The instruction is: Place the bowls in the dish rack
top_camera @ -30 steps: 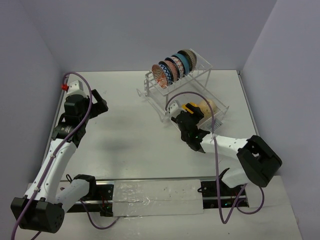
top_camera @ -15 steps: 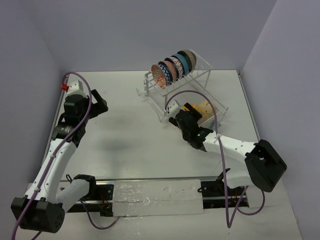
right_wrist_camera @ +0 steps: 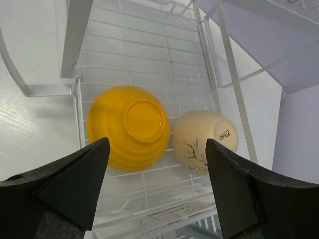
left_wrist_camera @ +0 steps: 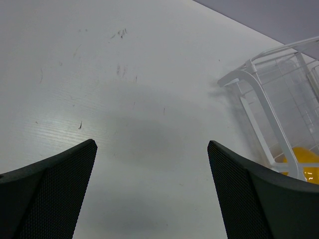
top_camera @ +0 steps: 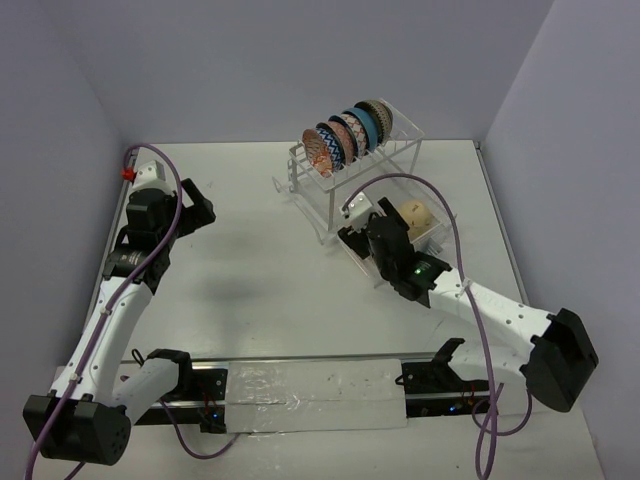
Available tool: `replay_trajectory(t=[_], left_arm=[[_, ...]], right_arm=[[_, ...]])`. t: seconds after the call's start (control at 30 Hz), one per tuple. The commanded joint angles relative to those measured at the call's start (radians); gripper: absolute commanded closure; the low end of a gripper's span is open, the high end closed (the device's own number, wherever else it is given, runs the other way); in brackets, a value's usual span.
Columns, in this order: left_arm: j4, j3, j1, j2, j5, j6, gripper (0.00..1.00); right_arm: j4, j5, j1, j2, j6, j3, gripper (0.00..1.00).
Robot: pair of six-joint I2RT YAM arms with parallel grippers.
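We count eight bowls in all, and every one sits in the single dish rack (top_camera: 300,165) at the far right of the table (top_camera: 250,260). Six of them stand on edge in a row in the top slots: a pinkish patterned bowl at the front, a blue-zigzag one and two more pinkish patterned ones behind it, then a blue bowl (top_camera: 366,124) and a tan bowl (top_camera: 382,113) at the back. The other two lie upside down, side by side on the lower tier's wire floor: an orange-yellow bowl (right_wrist_camera: 128,127) and a cream bowl (right_wrist_camera: 205,139), just beside each other.

We see two arms. The right arm reaches forward and leftward from its base, stretched low, with the right gripper (top_camera: 375,226) pushed into the near end of the lower tier. In its wrist view the fingers (right_wrist_camera: 75,184) stand spread wide on either side of the two overturned bowls, grasping nothing.

The left arm is raised along the left side of the table, well apart from the rack. The left gripper (top_camera: 200,210) hangs above bare tabletop, jaws fully parted and empty.
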Motion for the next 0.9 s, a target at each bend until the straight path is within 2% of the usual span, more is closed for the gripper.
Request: replay_trajectory(t=[0.0,0.27,0.53,0.7,0.87], left_arm=[[0.036,0.0,0.011,0.0,0.026,-0.006,0.01],[0.028,0.016,0.014,-0.02,0.029,-0.007,0.01],[-0.051,0.134,0.014,-0.062,0.011,-0.001,0.01],[-0.104,0.197,0.014,-0.089,0.003,0.0,0.01],[-0.188,0.287,0.014,-0.128,-0.081,0.039,0.01]], right_arm=[[-0.031,-0.029,0.005,-0.086,0.071,0.054,0.15],[-0.031,-0.077,-0.041,-0.251,0.217,0.106,0.06],[-0.128,-0.134,-0.251,-0.321,0.413,0.266,0.04],[-0.189,-0.088,-0.34,-0.27,0.493,0.42,0.04],[-0.174,0.029,-0.388,-0.336,0.536,0.429,0.0]])
